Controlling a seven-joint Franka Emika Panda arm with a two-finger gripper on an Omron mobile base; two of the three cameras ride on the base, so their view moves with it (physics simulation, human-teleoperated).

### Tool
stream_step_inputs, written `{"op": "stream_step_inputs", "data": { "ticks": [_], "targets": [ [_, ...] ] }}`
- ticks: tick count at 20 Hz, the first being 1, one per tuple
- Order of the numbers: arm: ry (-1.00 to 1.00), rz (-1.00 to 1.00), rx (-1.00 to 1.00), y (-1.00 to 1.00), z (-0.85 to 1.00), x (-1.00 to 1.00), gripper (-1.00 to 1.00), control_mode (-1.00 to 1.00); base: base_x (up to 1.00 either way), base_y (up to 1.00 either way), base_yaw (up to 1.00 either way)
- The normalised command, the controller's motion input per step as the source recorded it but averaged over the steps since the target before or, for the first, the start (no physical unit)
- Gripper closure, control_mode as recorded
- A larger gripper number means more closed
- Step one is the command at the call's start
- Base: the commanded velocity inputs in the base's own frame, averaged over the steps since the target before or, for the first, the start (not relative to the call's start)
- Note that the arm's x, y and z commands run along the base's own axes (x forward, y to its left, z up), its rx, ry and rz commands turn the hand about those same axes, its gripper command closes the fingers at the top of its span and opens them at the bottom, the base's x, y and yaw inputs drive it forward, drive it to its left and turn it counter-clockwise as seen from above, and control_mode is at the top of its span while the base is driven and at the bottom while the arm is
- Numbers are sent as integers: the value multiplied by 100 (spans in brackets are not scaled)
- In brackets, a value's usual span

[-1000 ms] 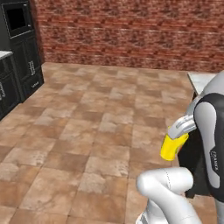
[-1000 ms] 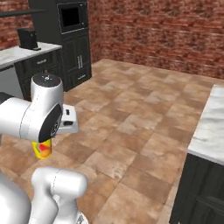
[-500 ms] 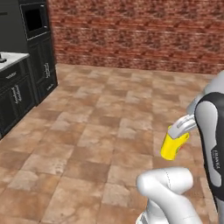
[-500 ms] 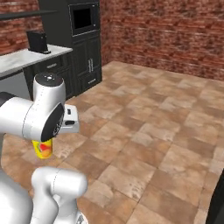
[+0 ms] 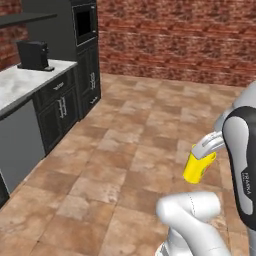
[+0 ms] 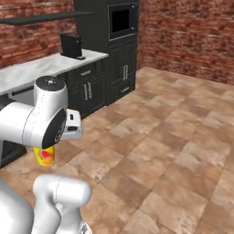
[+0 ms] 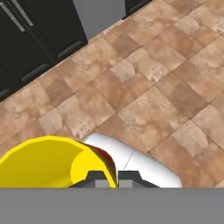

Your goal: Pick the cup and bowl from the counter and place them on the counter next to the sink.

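Gripper [image 7: 106, 177] pinched on the rim of the cup [image 7: 48, 162], one dark fingertip inside the yellow wall and one outside, seen from the hand view with tiled floor [image 7: 144, 87] beneath. One cup, yellow, carried in the air well above the floor, hanging below the white hand in the left base view [image 5: 199, 167] and tucked under the bulky white-and-dark wrist in the right base view [image 6: 44, 156], red mark on its side facing that camera. Arm folded close over its own base, forearm upright, hand turned down, white elbow link curled low beneath the cup. Beyond the cup, away from the robot, one stretch of counter [image 5: 22, 85], white marble over black cabinets, well apart from the cup and reached across open brown tile. On that counter, one black boxy appliance [image 5: 33, 54] standing upright near its far end. Just past the appliance, one tall black cabinet column with one built-in oven [image 6: 120, 20] at upper height. Red brick wall [image 5: 175, 37] closing the room behind the counter and the column.
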Motion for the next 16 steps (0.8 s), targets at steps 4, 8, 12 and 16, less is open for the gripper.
{"op": "stream_step_inputs", "data": {
  "ticks": [4,8,12,16],
  "targets": [
    [0,0,0,0,0,0,100,100,88,96,27],
    [0,0,0,0,0,0,100,100,99,73,28],
    [0,0,0,0,0,0,100,100,99,63,27],
    [0,0,0,0,0,0,100,100,100,25,32]
  ]
}}
